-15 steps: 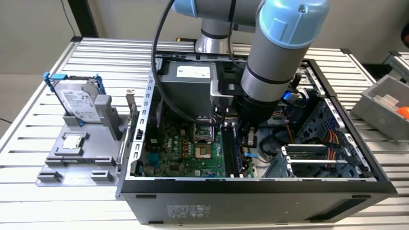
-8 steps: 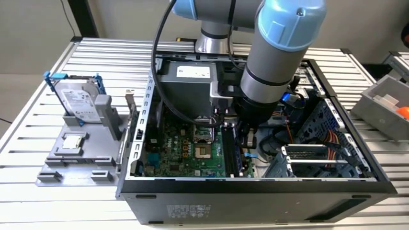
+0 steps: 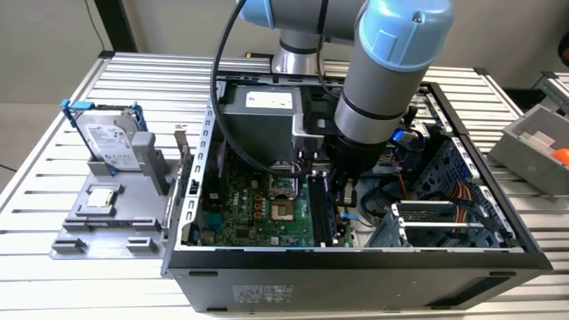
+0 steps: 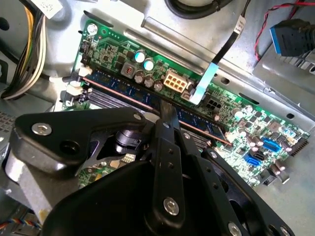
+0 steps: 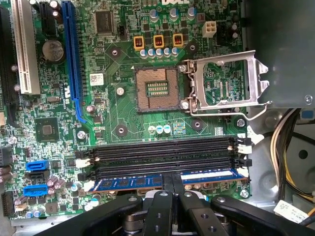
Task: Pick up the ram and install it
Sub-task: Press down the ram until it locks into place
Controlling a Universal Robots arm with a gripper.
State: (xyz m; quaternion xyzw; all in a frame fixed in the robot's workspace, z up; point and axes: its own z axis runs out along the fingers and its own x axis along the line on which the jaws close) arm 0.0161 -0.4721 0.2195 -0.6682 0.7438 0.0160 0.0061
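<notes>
Gripper (image 5: 178,189) down inside the open computer case (image 3: 356,267), jaws pinched on the ram (image 5: 147,182) at mid-length. In the first wrist view the stick lies in the motherboard slot nearest the board's edge, with empty black slots (image 5: 162,150) beside it and the bare processor socket (image 5: 157,89) beyond. In the second wrist view a fingertip (image 4: 167,115) meets the ram's top edge. In the exterior view, the hard drive (image 3: 111,137) stands outside the case.
</notes>
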